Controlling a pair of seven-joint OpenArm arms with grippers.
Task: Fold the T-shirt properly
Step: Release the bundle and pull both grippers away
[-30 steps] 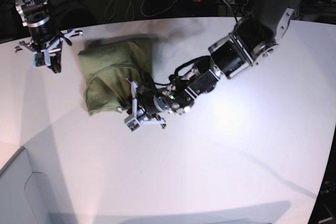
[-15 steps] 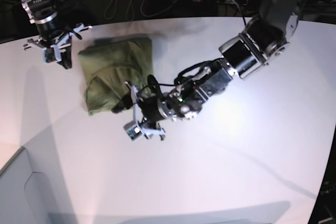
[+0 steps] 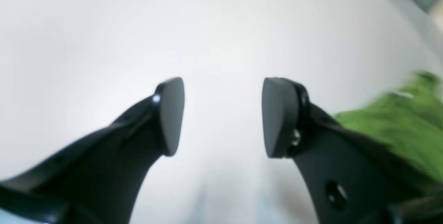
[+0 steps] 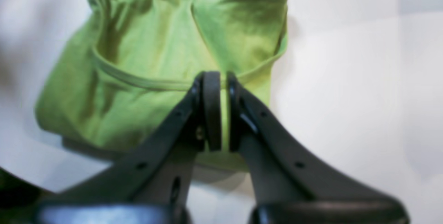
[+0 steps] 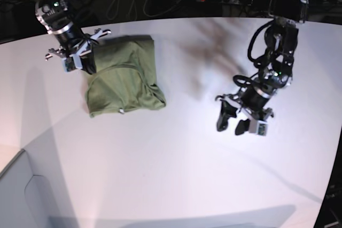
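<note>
Lying folded on the white table (image 5: 176, 174), green T-shirt (image 5: 124, 78), left claw (image 5: 233, 124) partly open well apart, right claw (image 5: 85, 62) pinched together above it.

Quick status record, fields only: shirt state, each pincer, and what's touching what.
shirt: T-shirt folded into a compact bundle on the white table
left pincer: open, empty, apart from the shirt
right pincer: shut, above the shirt, not touching it
label: small white tag at the bundle's near edge

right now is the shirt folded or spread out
Folded: the T-shirt lies as a compact, layered bundle on the white table.
</note>
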